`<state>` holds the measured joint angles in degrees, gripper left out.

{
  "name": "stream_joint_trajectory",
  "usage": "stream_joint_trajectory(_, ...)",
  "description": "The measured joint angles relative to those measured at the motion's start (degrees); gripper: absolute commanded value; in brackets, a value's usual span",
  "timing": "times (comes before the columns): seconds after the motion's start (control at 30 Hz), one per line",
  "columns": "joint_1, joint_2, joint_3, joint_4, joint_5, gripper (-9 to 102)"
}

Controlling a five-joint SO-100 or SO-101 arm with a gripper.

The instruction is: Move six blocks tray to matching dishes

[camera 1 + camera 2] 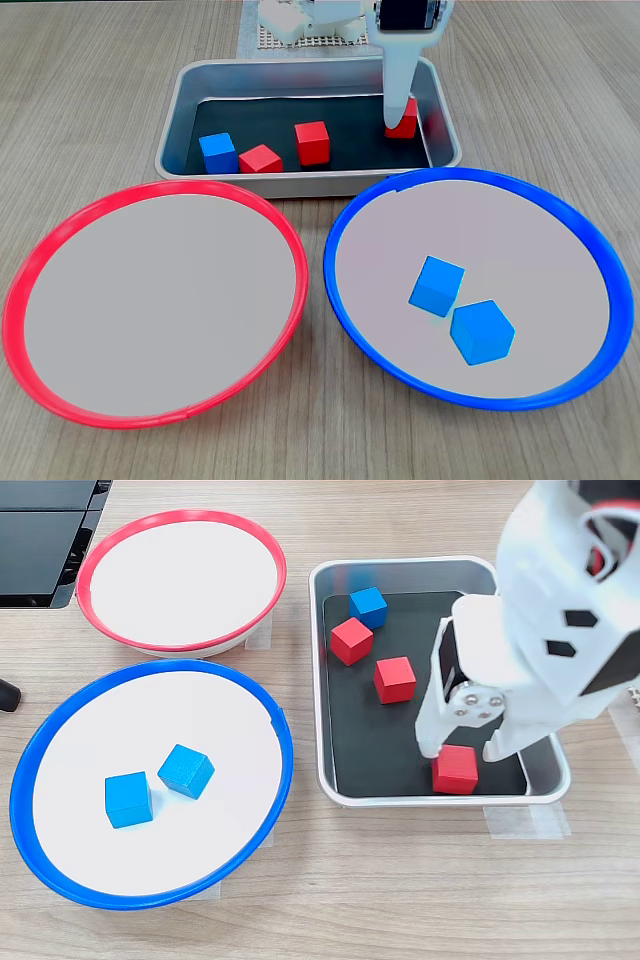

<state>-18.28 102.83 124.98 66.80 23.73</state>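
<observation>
Six blocks are distributed as follows. Two blue blocks (437,286) (482,332) lie in the blue-rimmed dish (340,290), close together near its centre. The red-rimmed dish (30,270) holds nothing. The tray (300,182) holds four: one blue block (218,153) at the left end in a fixed view, a red block (261,159) just beside it, a second red block (312,142) near the middle, and a third red block (455,769) at the right end, close to the tray wall.

The gripper (462,752) is lowered into the tray over that third red block. The jaws stand parted, one finger (432,742) on each side of the block's top. Whether the pads already touch it cannot be confirmed from either fixed view. The block is not lifted; it appears to rest on the dark tray bottom.

Judged step: closing on the third red block for transfer to the red-rimmed dish.

Hazards from here:
- The block sits near the tray wall and corner. A finger may strike the wall and stop the closure short.
- An off-centre closure may twist the glossy block and let it slip out.
- The path to the red-rimmed dish passes near the blue-rimmed dish. An early release would put the block in the wrong dish or on the surface (100,80).
</observation>
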Motion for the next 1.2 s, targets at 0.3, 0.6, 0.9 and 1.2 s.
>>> stream_joint_trajectory(0.3, 1.7, -0.6, -3.4, 2.4, -8.8, 0)
stream_joint_trajectory(0.6, 24.3, 2.6, -18.3, -1.0, -42.4, 0)
stream_joint_trajectory(0.9, 34.3, -20.8, -34.7, -22.2, -48.2, 12)
stream_joint_trajectory(1.2, 36.0, -26.3, -38.1, -23.1, -34.3, 8)
